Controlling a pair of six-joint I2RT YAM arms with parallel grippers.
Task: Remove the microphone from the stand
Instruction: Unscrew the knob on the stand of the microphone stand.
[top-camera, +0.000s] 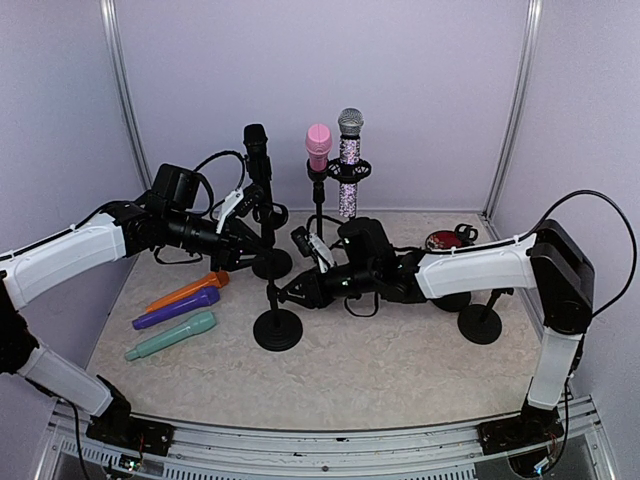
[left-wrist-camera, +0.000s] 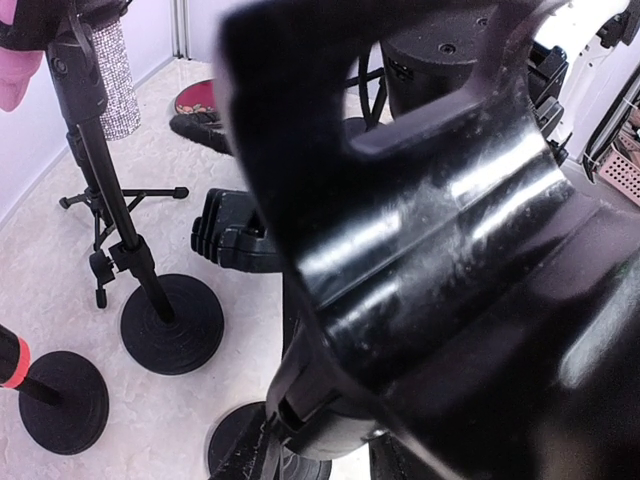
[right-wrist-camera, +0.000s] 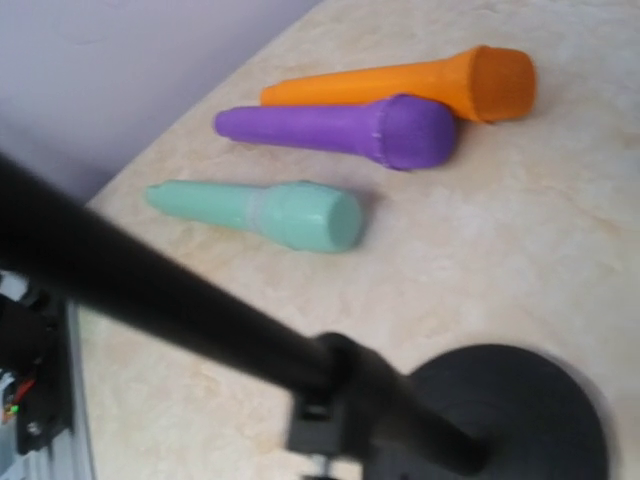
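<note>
A black microphone stands upright in the clip of a black stand at the back left. My left gripper is at the microphone's handle and shut on it. In the left wrist view the black microphone and its clip fill the middle and right of the frame and hide my fingers. My right gripper is at the pole of the front stand. That pole crosses the blurred right wrist view. The jaws are hidden there, and I cannot tell whether they are open or shut.
A pink microphone and a glittery silver one stand in holders at the back. Orange, purple and teal microphones lie on the table at the left. More round stand bases sit at the right.
</note>
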